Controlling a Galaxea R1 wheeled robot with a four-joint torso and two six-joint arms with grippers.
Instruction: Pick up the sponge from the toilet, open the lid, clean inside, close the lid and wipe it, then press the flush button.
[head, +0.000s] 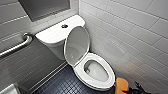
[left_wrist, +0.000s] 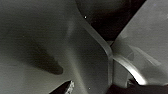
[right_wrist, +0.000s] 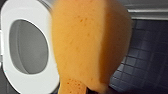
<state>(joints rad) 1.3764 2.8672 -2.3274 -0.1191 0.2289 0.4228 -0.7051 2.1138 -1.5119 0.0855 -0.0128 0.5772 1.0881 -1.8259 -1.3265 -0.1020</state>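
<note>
Sponge (head: 121, 86) position: off the toilet (head: 57, 33), carried upright near the front of the seat (head: 97, 57), over the dark tiled floor (head: 62, 86). Tool state: right gripper (head: 132, 89) appears clamped on the sponge, though the contact itself is hidden. State of lid (head: 76, 45): raised, leaning back at the tank. Completed, judging by this layout: pickup and lid opening. Outstanding: cleaning inside the bowl (head: 96, 71), closing and wiping the lid, pressing the flush button (head: 64, 26) on the tank top.
</note>
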